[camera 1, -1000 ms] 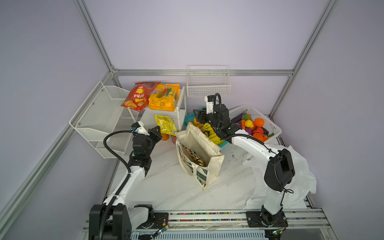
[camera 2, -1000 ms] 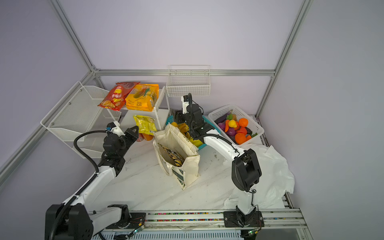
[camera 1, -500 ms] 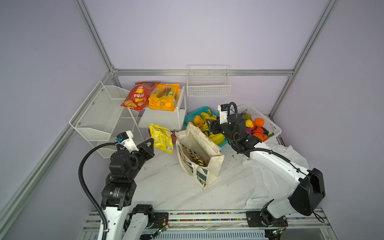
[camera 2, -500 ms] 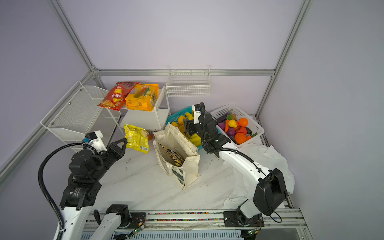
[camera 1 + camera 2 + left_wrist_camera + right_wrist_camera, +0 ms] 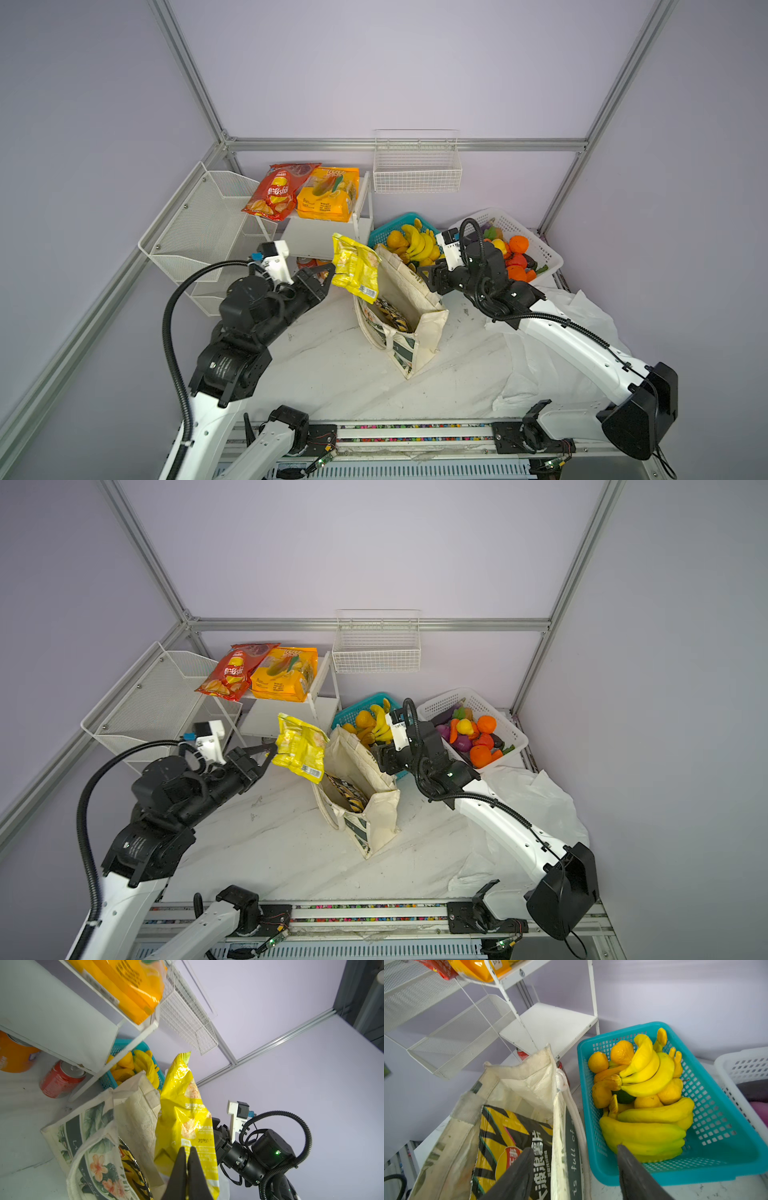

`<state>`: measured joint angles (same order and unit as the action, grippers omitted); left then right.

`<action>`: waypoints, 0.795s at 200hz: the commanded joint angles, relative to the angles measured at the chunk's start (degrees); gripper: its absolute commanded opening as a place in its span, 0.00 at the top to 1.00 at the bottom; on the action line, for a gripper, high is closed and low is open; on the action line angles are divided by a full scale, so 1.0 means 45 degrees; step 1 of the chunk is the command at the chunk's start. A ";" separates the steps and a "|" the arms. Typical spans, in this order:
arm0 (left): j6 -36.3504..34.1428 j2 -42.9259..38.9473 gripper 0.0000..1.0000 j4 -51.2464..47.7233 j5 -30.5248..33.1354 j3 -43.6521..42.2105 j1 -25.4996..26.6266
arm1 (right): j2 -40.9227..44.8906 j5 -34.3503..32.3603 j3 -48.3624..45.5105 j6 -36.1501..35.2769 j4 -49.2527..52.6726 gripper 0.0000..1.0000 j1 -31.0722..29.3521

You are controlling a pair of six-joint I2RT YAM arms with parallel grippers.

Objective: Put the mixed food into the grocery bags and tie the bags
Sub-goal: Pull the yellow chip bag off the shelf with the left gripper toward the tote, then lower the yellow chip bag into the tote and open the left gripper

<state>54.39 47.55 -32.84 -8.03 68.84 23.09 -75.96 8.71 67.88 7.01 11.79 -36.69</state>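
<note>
My left gripper (image 5: 330, 270) (image 5: 187, 1149) is shut on the left edge of the small yellow snack packet (image 5: 355, 268) (image 5: 301, 748) (image 5: 182, 1109). The packet hangs in the air at the left rim of the cream canvas tote (image 5: 405, 316) (image 5: 374, 808) (image 5: 529, 1078). A black chip bag with yellow zigzags (image 5: 390, 318) (image 5: 512, 1132) stands inside the tote. My right gripper (image 5: 422, 276) (image 5: 574, 1148) is open and straddles the tote's right wall and strap. Yellow bananas (image 5: 419, 247) (image 5: 648, 1074) lie in a teal basket (image 5: 716, 1126). The white plastic bag (image 5: 573, 332) lies crumpled under the right arm.
A red chip bag (image 5: 278, 191) and a big orange-yellow packet (image 5: 328, 195) rest on the white shelf. A white basket (image 5: 544, 253) of toy produce stands at the back right. A red can (image 5: 60, 1080) stands under the shelf. Wire racks line the left and back walls.
The left arm has carried the yellow packet from beside the shelf rightward to the tote's rim. The right gripper has drawn back from over the teal basket to the tote's wall.
</note>
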 commanded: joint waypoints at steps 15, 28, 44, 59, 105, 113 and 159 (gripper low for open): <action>-0.1091 0.1999 1.00 -0.0042 0.3736 0.1521 0.2834 | 0.0084 0.0438 -0.0310 -0.0050 0.0739 0.43 -0.0050; -0.1345 0.2630 1.00 -0.0096 0.4896 0.1637 0.3702 | 0.0141 0.0514 -0.0491 0.0015 0.0628 0.46 -0.0060; -0.1824 0.3225 1.00 -0.0290 0.6217 0.1941 0.4628 | 0.0230 0.0516 -0.0749 0.0098 0.0512 0.51 -0.0072; -0.2025 0.3578 1.00 -0.0495 0.7062 0.2051 0.5116 | 0.0346 0.0768 -0.0991 0.0215 0.0345 0.55 -0.0070; -0.2396 0.3960 1.00 -0.1138 0.9066 0.1559 0.5994 | 0.0662 0.1745 -0.1544 0.0644 -0.0233 0.66 -0.0176; -0.2453 0.4172 1.00 -0.1195 0.8989 0.1519 0.6047 | 0.0689 0.1804 -0.1608 0.0706 -0.0339 0.69 -0.0216; -0.2517 0.5584 1.00 -0.1078 0.8308 0.1900 0.6709 | 0.1013 0.1881 -0.1904 0.1441 -0.1506 0.85 -0.0304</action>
<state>44.34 70.87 -38.65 29.04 73.08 51.51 -73.43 15.94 60.23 11.11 10.02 -37.65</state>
